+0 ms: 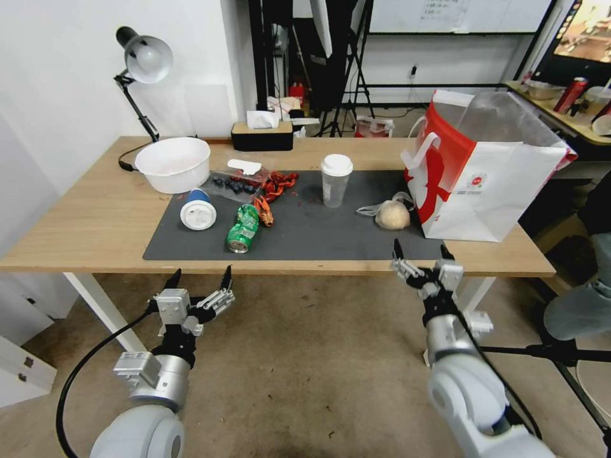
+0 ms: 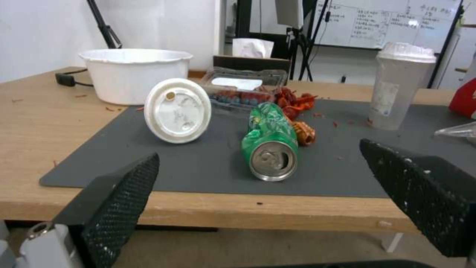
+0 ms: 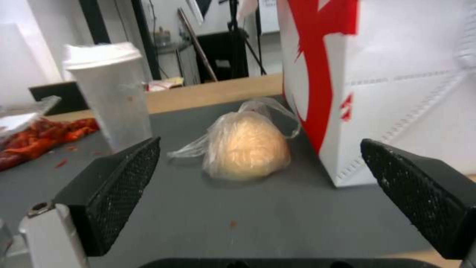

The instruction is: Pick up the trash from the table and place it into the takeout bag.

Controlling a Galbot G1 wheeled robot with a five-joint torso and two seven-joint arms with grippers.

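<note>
On the table's [image 1: 95, 216] dark mat lie a crushed green can [image 1: 243, 228] [image 2: 270, 147], a blue cup on its side with a white lid [image 1: 197, 208] [image 2: 177, 110], an upright clear white-lidded cup [image 1: 335, 180] [image 2: 401, 85] [image 3: 110, 93], and a bun in a clear plastic bag [image 1: 391, 214] [image 3: 246, 147]. The white and red takeout bag [image 1: 490, 172] [image 3: 396, 82] stands open at the right, beside the bun. My left gripper [image 1: 198, 277] [image 2: 258, 186] hovers open before the table's front edge, facing the can. My right gripper [image 1: 420, 251] [image 3: 258, 186] is open at the front edge, facing the bun.
A white bowl [image 1: 173, 163] sits at the back left with a desk lamp [image 1: 143, 60] behind it. Crayfish shells [image 1: 277, 184] and a clear tray of berries [image 1: 234, 184] lie mid-mat. A tissue box [image 1: 261, 133] stands at the back edge.
</note>
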